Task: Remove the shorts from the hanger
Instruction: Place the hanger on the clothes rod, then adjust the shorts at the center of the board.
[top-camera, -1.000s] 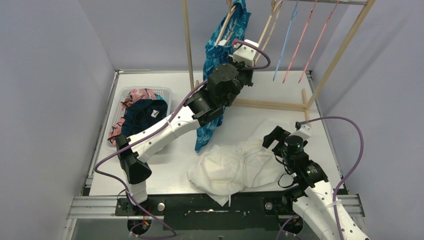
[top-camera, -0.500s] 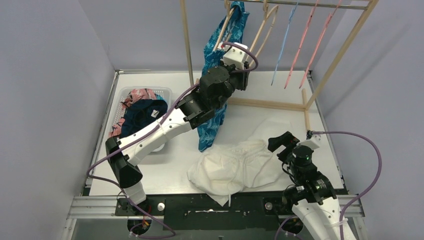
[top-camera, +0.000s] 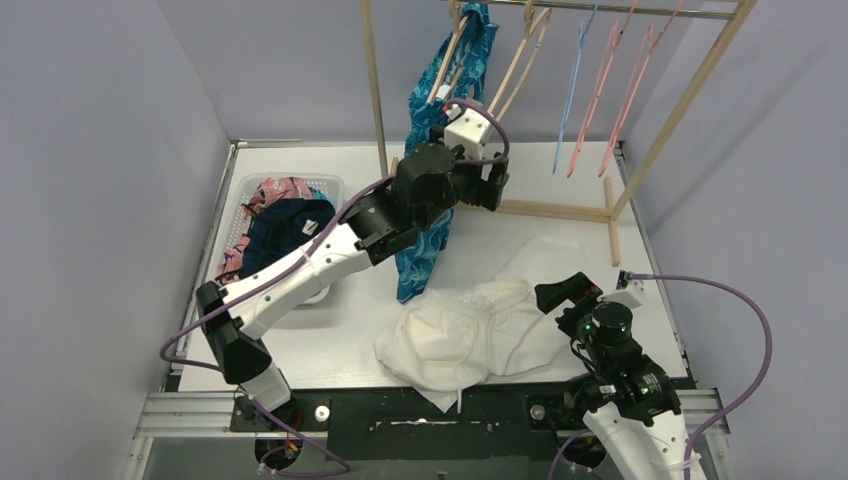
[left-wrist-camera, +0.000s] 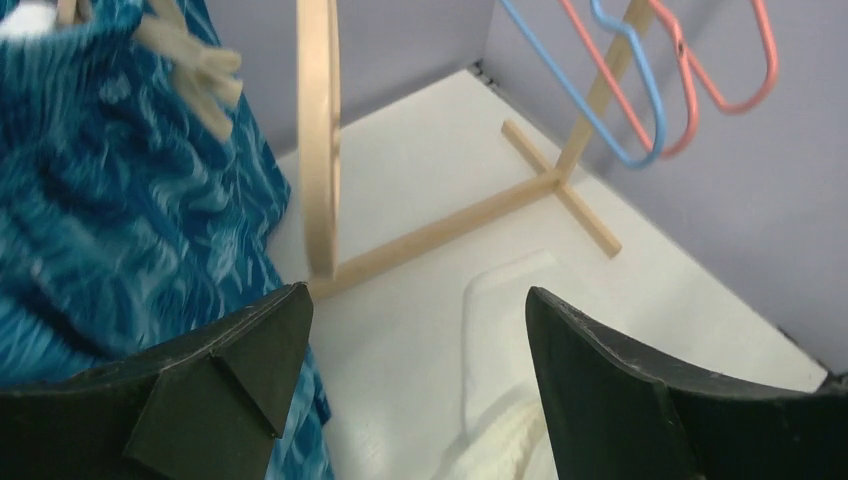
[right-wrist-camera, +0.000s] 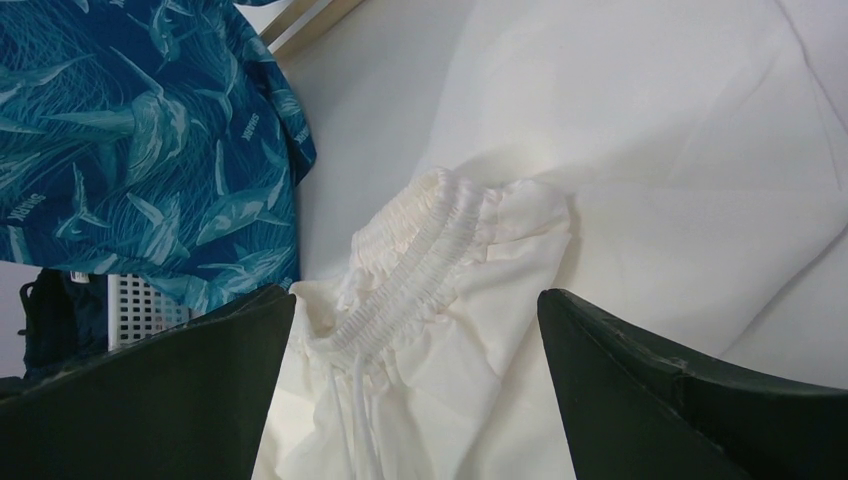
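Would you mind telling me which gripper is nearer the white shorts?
Right. The right gripper is over the white shorts; the left gripper is beside the hanging blue shorts.

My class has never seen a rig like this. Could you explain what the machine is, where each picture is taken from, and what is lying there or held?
Two robot arms stand at the near edge of the table, each ending in a two-finger gripper. One picture looks down from above; the others come from cameras on the wrists. The left gripper is open beside blue patterned shorts hanging on the wooden rack. The right gripper is open above white shorts lying on the table. A basket holds more shorts. Neither gripper holds anything.
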